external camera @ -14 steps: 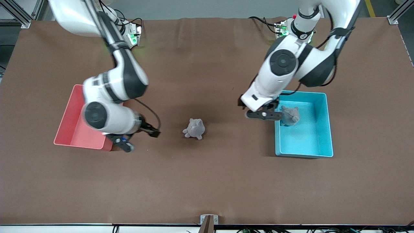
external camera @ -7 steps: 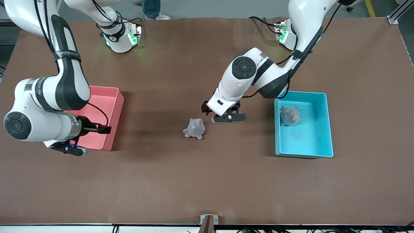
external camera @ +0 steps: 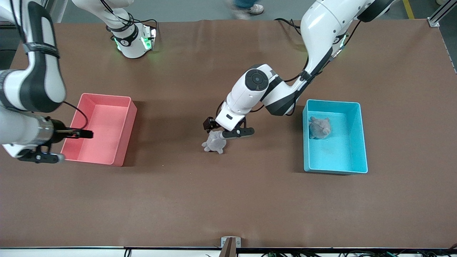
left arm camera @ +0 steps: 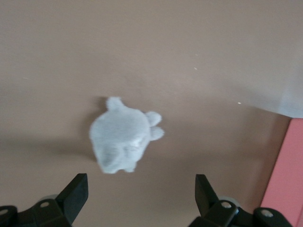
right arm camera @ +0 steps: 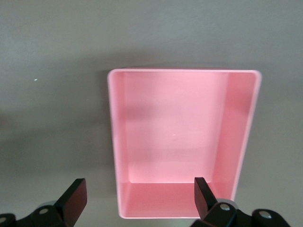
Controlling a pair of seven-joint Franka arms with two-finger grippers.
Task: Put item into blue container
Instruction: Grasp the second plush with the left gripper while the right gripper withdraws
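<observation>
Grey plush toy (external camera: 214, 141) lies on the table (external camera: 228, 200); we hover our left end effector (external camera: 228, 135) over it, spread wide and empty, to carry it to the blue container (external camera: 360, 142) (one toy already inside), while our right end effector (external camera: 37, 157), open and empty too, moves away left over the pink bin (external camera: 123, 142).

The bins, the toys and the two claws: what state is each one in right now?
Blue bin: holds one grey plush.
Plush in bin: lying near a corner.
Plush on table: loose, not gripped.
Left gripper: open, over the table plush.
Pink bin: empty.
Right gripper: open, empty, moving away left over the pink bin.
</observation>
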